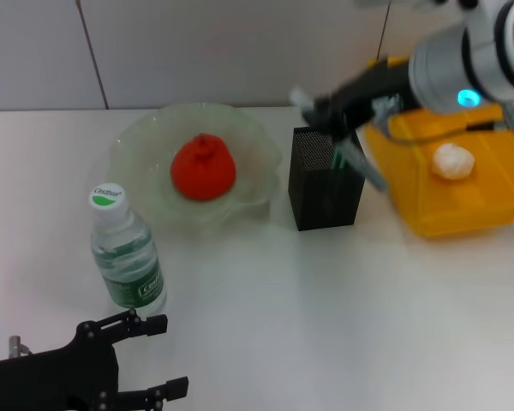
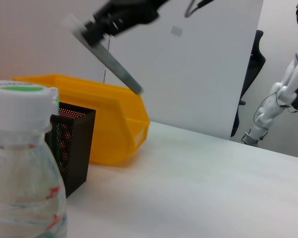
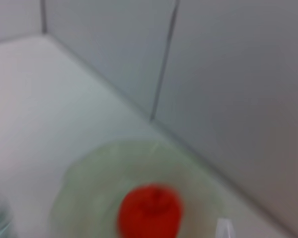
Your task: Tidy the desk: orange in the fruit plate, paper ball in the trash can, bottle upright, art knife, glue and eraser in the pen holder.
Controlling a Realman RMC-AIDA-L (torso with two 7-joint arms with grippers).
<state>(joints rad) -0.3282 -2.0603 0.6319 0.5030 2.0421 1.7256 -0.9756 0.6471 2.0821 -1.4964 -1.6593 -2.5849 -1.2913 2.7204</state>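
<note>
Left gripper [image 1: 158, 355] low at the near table edge, fingers spread, holding nothing. Just beyond it the bottle [image 1: 126, 257] stands upright, cap on. Farther back, the orange [image 1: 203, 167] sits in the plate [image 1: 146, 141]. Holder [image 1: 324, 180] stands between plate and bin [image 1: 445, 193]; paper ball [image 1: 453, 161] lies in the bin. Right gripper [image 1: 325, 110] above the holder's rim; cannot tell its finger state or any load.

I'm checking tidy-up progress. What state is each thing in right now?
orange: in the fruit plate.
paper ball: in the trash can.
bottle: upright, capped.
pen holder: upright.
right gripper: above the pen holder.
left gripper: open, near the bottle.
</note>
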